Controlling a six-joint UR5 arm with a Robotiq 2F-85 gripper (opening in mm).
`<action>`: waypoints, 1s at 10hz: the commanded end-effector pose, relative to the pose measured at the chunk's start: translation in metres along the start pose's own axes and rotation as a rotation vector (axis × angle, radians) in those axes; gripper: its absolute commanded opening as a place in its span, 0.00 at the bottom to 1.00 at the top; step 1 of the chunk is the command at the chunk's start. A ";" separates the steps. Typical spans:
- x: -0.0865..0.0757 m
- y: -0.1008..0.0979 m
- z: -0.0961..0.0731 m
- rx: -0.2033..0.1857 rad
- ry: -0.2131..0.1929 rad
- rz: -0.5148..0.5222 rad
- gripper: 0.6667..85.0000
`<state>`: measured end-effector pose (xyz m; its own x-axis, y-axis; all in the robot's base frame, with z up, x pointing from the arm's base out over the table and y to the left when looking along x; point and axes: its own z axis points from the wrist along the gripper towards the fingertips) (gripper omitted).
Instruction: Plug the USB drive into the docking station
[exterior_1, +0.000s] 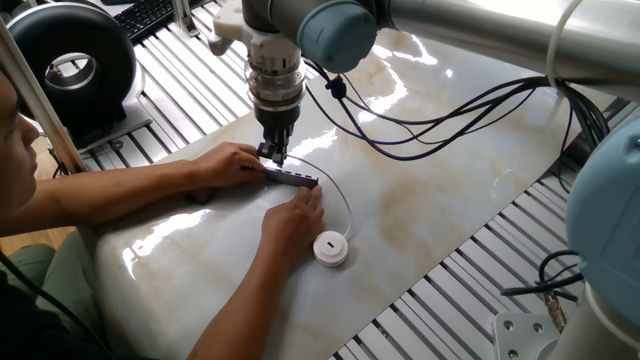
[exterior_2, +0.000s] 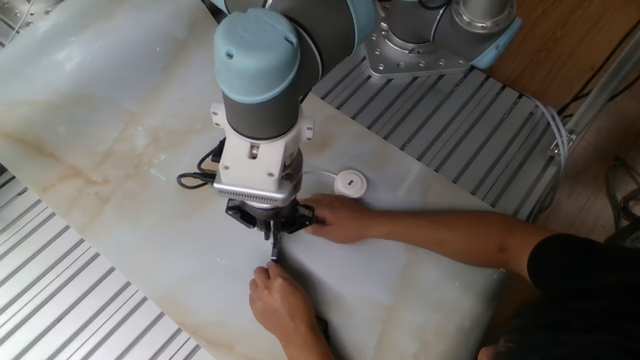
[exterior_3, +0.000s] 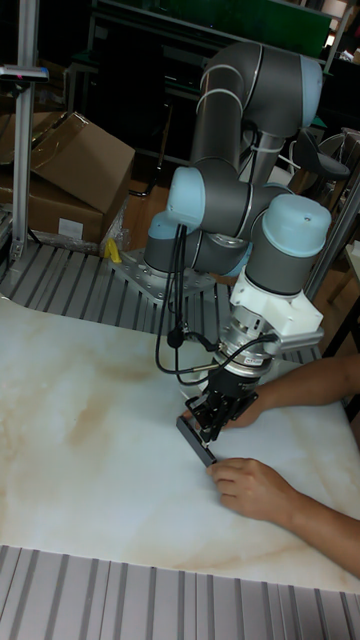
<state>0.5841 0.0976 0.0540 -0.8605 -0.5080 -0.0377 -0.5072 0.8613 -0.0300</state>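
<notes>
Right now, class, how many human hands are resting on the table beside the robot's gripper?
2. One hand holds the far end of the docking station, beside the gripper. The other hand steadies its near side, close to the USB drive. None seems hidden.

One fixed view looks down at a slant from the person's side, fairly near, with the arm reaching in from the upper right and the fingers (exterior_1: 272, 152) left of centre. The other fixed view sits higher and looks from the opposite side, the arm's base behind the fingers (exterior_2: 270, 228). The tall fixed view stands low at the surface (exterior_3: 90, 440) edge, facing the arm's base. All three share the marbled patch around the fingers.
</notes>
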 end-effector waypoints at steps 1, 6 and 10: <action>-0.003 0.004 0.002 0.001 -0.002 -0.021 0.01; 0.000 0.005 0.003 0.016 0.006 -0.008 0.01; 0.001 0.004 0.004 0.017 0.007 -0.011 0.01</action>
<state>0.5812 0.0992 0.0494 -0.8521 -0.5227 -0.0254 -0.5209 0.8518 -0.0554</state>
